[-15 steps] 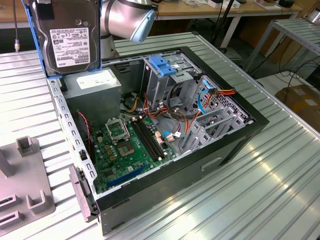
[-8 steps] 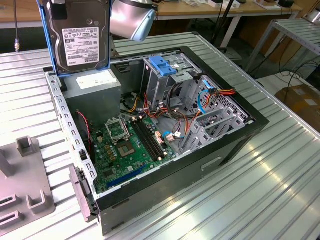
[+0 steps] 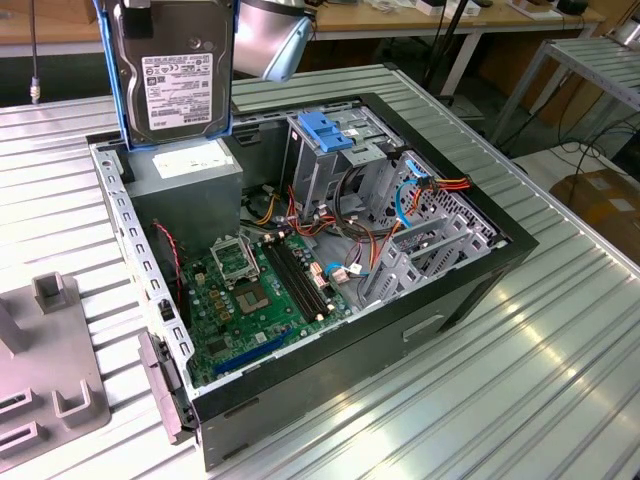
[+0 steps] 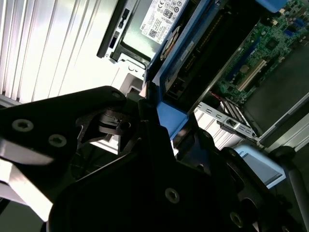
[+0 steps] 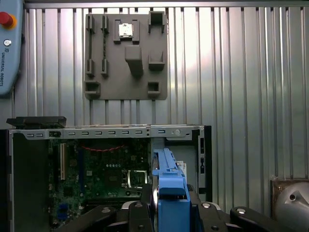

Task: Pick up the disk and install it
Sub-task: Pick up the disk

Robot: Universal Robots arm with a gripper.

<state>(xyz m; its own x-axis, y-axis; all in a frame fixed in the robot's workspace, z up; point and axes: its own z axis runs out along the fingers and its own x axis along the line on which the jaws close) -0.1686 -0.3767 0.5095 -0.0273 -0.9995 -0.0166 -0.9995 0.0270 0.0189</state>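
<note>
The disk hangs upright in the air, its dark casing and white label facing the exterior camera, with blue side rails on both edges. It is above the grey power-supply box at the far corner of the open computer case. My gripper is shut on the disk, its black fingers clamping the blue rail. In the second wrist view the gripper holds the same blue edge, with the case's green motherboard beyond. The drive cage with a blue plastic top stands inside the case.
The case lies on its side on a ribbed metal table, with the motherboard and cable bundles exposed. A grey fixture plate lies beside the case. A teach pendant rests at the table edge. A shiny joint of my arm hangs near the disk.
</note>
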